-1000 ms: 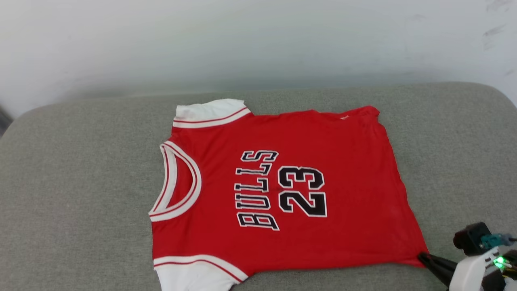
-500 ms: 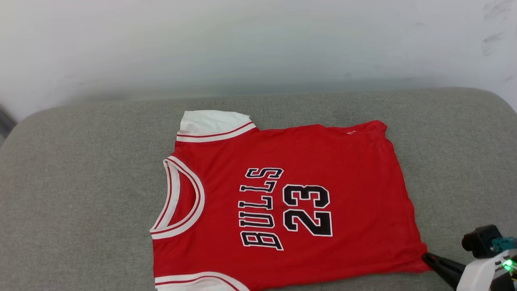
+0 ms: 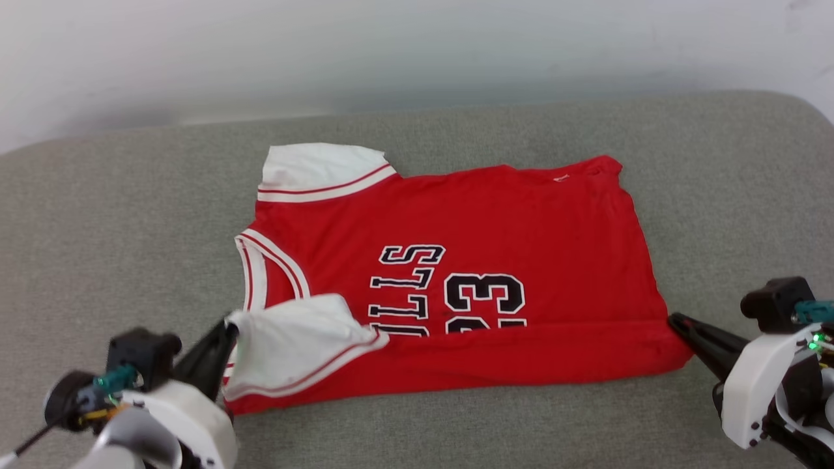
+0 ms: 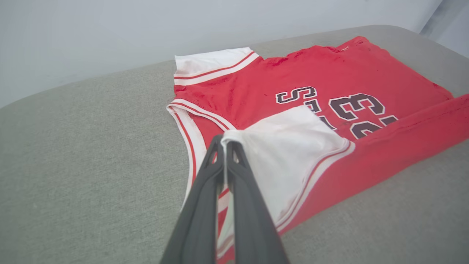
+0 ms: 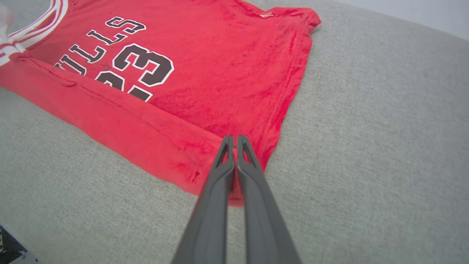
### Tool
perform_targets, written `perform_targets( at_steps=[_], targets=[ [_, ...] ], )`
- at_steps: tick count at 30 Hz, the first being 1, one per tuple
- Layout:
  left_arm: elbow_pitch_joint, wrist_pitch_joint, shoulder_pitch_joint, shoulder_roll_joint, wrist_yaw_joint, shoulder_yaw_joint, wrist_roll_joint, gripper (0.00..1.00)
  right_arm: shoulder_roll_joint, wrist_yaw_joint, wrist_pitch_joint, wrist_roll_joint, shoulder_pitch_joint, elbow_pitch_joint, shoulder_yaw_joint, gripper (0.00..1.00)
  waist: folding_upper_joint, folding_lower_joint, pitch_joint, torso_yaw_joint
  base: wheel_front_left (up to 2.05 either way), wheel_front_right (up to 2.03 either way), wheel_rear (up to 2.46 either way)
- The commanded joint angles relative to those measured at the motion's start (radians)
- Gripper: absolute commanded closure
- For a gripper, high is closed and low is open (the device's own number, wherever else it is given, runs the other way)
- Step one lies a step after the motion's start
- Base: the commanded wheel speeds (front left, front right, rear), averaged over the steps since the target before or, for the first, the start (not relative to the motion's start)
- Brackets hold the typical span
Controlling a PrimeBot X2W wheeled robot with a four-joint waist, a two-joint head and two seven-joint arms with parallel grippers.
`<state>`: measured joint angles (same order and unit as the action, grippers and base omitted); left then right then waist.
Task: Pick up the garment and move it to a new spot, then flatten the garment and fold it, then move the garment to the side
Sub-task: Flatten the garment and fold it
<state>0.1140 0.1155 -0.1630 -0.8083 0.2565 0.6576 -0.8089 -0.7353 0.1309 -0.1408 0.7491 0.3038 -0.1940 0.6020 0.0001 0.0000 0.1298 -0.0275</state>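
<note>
The left hand (image 3: 229, 333) sat at the lower left, its fingers closed tight on the edge of the near sleeve (image 3: 300, 342). That white sleeve, trimmed in red and white, was turned over onto the red front. Beside it the collar (image 3: 257, 273) curved out from under the sleeve. Farther back the far sleeve (image 3: 319, 170) lay flat on the grey cushion (image 3: 98, 215).

The jersey (image 3: 521, 221) was spread across the middle of the cushion, neck to the left and hem to the right. Its near edge was folded up over the front as a long red band (image 3: 521, 355). The band covered the lower part of the black letters (image 3: 407, 273) and of the number (image 3: 485, 294).

At the right, the right hand (image 3: 674, 320) had its fingers pressed together on the near hem corner, pinching the fabric. That corner was held clear of the cushion. A pale wall (image 3: 417, 45) rose behind the cushion.
</note>
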Motion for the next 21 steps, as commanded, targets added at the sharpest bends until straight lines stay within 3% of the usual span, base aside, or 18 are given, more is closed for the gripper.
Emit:
perform_targets(
  at_steps=[1,10,21],
  targets=[
    [-0.012,-0.003,-0.029,0.002,-0.006,-0.007,0.007,1.00,0.010,-0.001,-0.006,-0.010,0.016,0.006,-0.009,1.00,-0.0001,0.0000,0.027,-0.011,0.00,0.00,0.00],
    [-0.190,-0.048,-0.192,0.047,-0.091,0.003,0.008,1.00,0.076,-0.001,-0.071,-0.041,0.120,-0.042,-0.031,1.00,-0.0001,0.0000,0.145,-0.034,0.00,0.00,0.00],
    [-0.395,-0.047,-0.290,0.103,-0.163,0.030,0.014,1.00,0.111,-0.001,-0.095,-0.055,0.232,-0.187,0.044,1.00,-0.0001,0.0000,0.228,-0.023,0.00,0.00,0.00]
  ],
)
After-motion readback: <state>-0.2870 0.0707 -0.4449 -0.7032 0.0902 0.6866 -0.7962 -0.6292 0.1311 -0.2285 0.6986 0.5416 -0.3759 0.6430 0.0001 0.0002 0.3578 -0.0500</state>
